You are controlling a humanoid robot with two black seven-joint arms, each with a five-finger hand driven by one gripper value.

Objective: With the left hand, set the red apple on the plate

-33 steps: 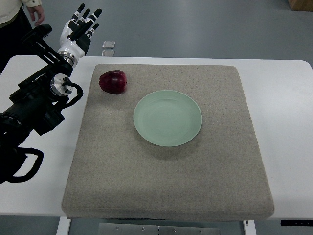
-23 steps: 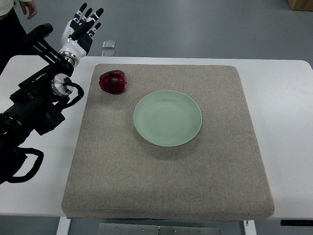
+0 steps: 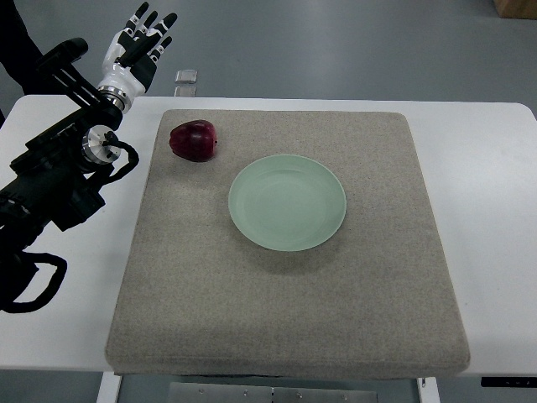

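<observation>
The red apple (image 3: 194,139) lies on the grey mat (image 3: 285,319), near the mat's far left corner, and has not yet been set on the plate (image 3: 287,202) — the pale green plate sits bare in the middle of the mat, apart from the apple, nearer the robot and to the right of it. The mat covers most of the white desk (image 3: 495,218). The left hand (image 3: 138,50) is held up beyond the desk's far left edge, above the grey floor, with its black-and-white fingers (image 3: 156,32) spread wide and pointing away from the robot — nothing is in its grasp. It stands well clear of the apple, off to the left and beyond it. Its dark arm runs in from the picture's left edge across the left part of the desk. A small clear object (image 3: 186,77) lies on the floor just past the desk's far edge.
</observation>
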